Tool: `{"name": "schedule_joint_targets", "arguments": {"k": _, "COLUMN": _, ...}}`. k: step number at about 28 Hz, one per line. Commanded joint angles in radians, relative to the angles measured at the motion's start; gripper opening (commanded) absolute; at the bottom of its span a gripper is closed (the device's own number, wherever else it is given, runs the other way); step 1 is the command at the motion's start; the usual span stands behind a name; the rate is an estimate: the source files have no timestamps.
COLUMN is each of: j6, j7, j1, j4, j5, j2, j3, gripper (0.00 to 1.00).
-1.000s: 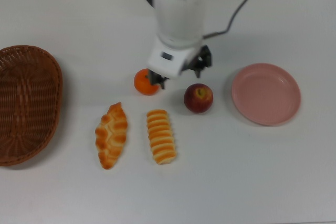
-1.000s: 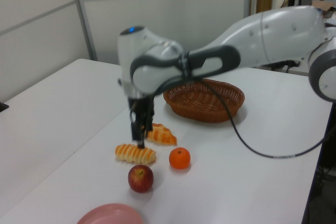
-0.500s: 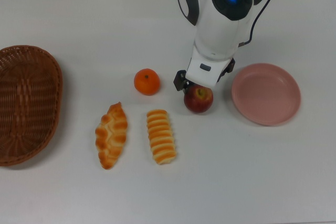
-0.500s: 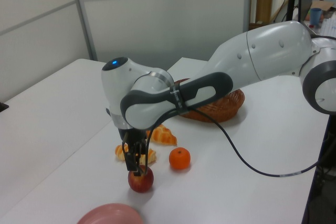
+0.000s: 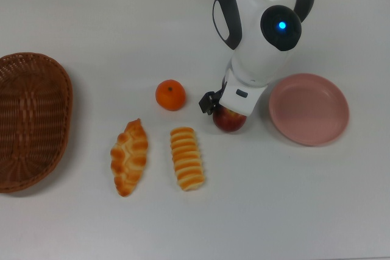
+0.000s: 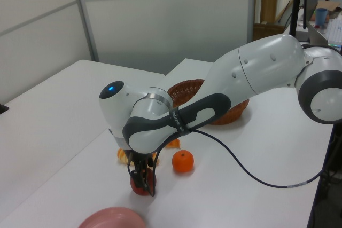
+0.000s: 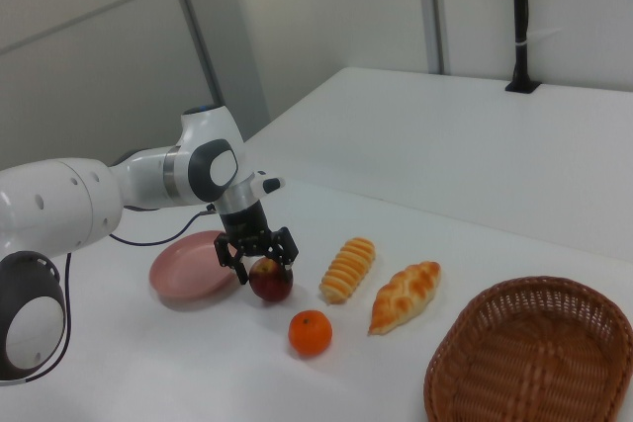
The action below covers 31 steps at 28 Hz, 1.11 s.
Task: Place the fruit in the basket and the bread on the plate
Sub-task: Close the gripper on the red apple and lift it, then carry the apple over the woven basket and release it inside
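Gripper [image 7: 259, 256]: hanging straight over the apple [image 7: 270, 282], fingers spread wide w/ one on each side of it, in the right view; not pinching yet, so judging this as the approach for a grasp, not a hold; top view's arm is hiding most of the fingers.
Apple [image 5: 229, 120]: sitting on the table [image 5: 91, 22] just left of the plate [image 5: 309, 109] in the top view, right of the ridged roll [image 5: 186, 158]; only its near half is showing under the wrist; likely picked first because it is lying closest to the arm's reach.
Mandarin [image 5: 170, 95]: resting free on the table, left of the apple and apart from it in the top view; nothing touching it.
Bread: braided pastry [image 5: 129, 157] and ridged roll lying side by side, near edge of the fruit in the top view; both lying lengthwise, not touching each other; not on the plate yet.
Plate: sitting bare at the top view's right; pink rim just beside the apple.
Basket [image 5: 30, 120]: sitting at the top view's far left, well apart from the apple; nothing inside; fruit will be needing a long carry across, over the bread.
Progress: judging nothing placed yet; all four items on the table.
Risk: round apple may be rolling toward the plate if the fingers are closing off-centre.
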Motion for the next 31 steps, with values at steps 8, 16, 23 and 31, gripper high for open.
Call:
{"name": "schedule_joint_targets", "arguments": {"k": 8, "j6": 0.017, "j7": 0.012, "j1": 0.017, "j4": -0.016, "j5": -0.049, "j2": -0.003, "j3": -0.012, "gripper": 0.21}}
{"name": "schedule_joint_targets", "arguments": {"k": 16, "j6": 0.011, "j7": 0.012, "j1": 0.017, "j4": -0.015, "j5": -0.047, "j2": -0.005, "j3": -0.012, "gripper": 0.0}}
{"name": "schedule_joint_targets", "arguments": {"k": 23, "j6": 0.011, "j7": 0.012, "j1": 0.009, "j4": -0.006, "j5": -0.034, "j2": -0.017, "j3": -0.012, "gripper": 0.0}}
{"name": "schedule_joint_targets", "arguments": {"k": 31, "j6": 0.011, "j7": 0.015, "j1": -0.034, "j4": 0.026, "j5": -0.005, "j2": -0.059, "j3": -0.02, "gripper": 0.0}}
